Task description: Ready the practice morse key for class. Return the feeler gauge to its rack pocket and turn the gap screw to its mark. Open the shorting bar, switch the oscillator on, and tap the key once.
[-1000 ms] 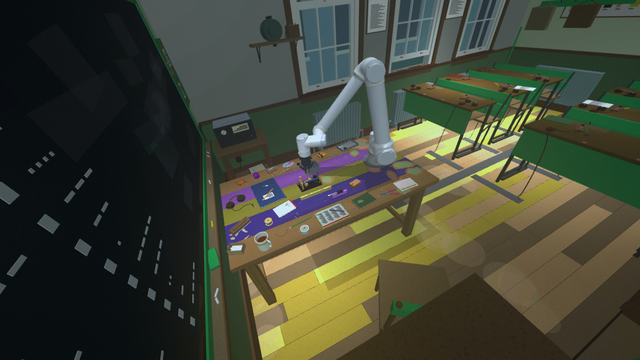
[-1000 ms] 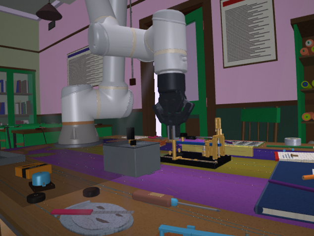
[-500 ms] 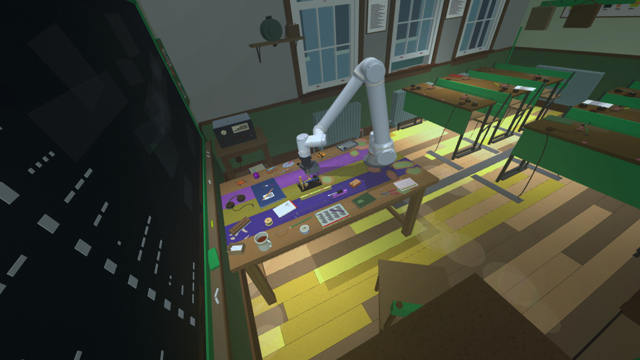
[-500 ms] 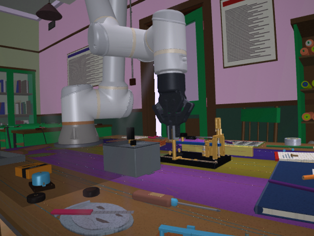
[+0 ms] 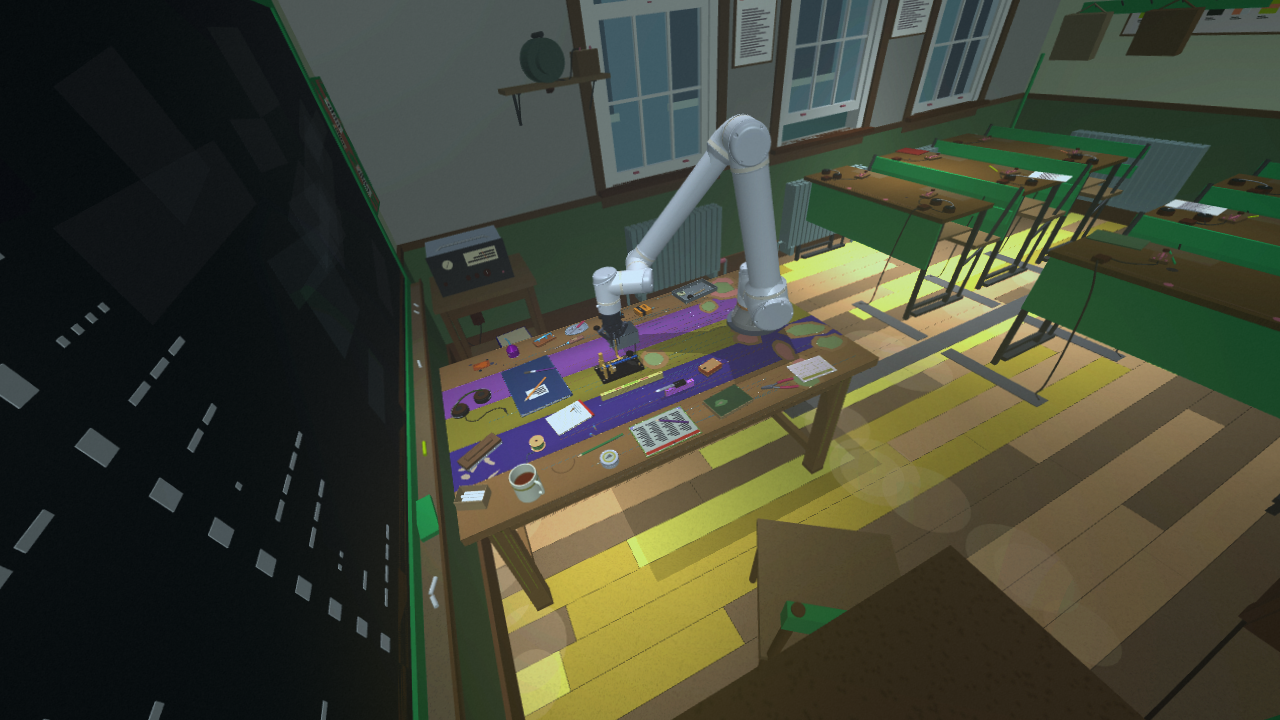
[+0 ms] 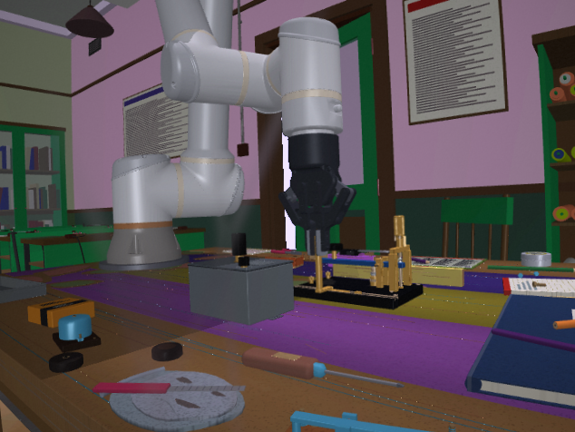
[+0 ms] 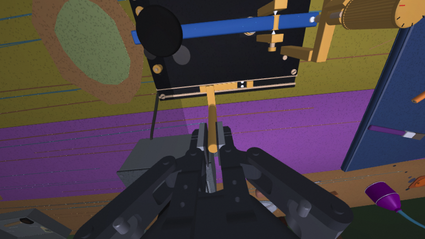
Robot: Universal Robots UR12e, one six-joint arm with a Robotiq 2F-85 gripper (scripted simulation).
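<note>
In the middle of the teacher's table the morse key [image 5: 620, 365] [image 6: 360, 283] [image 7: 226, 47] sits on a black base. It has a blue lever with a black round knob [image 7: 159, 31] and a brass gap screw [image 7: 371, 13] with a dial. The brass shorting bar's handle [image 6: 318, 272] [image 7: 211, 124] stands up at the base's edge and is gripped by my closed gripper [image 5: 618, 345] [image 6: 318, 251] [image 7: 211, 142], which hangs straight above it. The grey oscillator box [image 6: 241, 290] [image 7: 154, 160] with its black toggle [image 6: 239, 249] stands just beside the key.
A navy book [image 6: 525, 358] [image 7: 392, 101] lies right of the key. A screwdriver [image 6: 297, 365], a grey disc with a red-handled file [image 6: 176, 400], a blue bell [image 6: 76, 328] and a purple plug [image 7: 383, 194] lie on the near table edge. The arm's base [image 5: 761, 309] stands behind.
</note>
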